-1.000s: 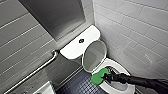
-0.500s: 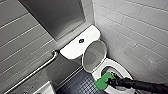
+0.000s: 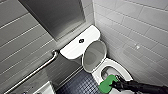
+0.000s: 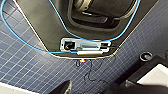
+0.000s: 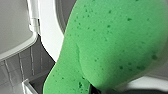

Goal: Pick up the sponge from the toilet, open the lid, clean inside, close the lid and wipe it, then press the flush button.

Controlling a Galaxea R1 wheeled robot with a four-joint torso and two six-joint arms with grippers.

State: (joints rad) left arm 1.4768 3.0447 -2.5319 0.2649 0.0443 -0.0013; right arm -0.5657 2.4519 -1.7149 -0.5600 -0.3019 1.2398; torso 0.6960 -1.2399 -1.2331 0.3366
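The white toilet (image 3: 75,47) stands in the corner with its lid (image 3: 94,56) raised against the tank. The small dark flush button (image 3: 81,40) sits in the middle of the tank top. Over the near rim of the open bowl (image 3: 112,68), my right gripper (image 3: 116,85) is shut on the bright green sponge (image 3: 107,83). The sponge (image 5: 112,47) looms large in the right wrist view, with the white seat and lid behind it. My left gripper (image 4: 87,89) hangs open above the dark blue floor tiles, holding nothing.
Grey tiled walls close in on the toilet at the back and right. A metal grab rail (image 3: 37,72) runs along the left wall. A white box edge (image 3: 46,88) sits at the lower left on the dark blue tiled floor (image 3: 80,85).
The head view has not shifted. My right gripper has drawn the sponge from the bowl's middle toward its near rim.
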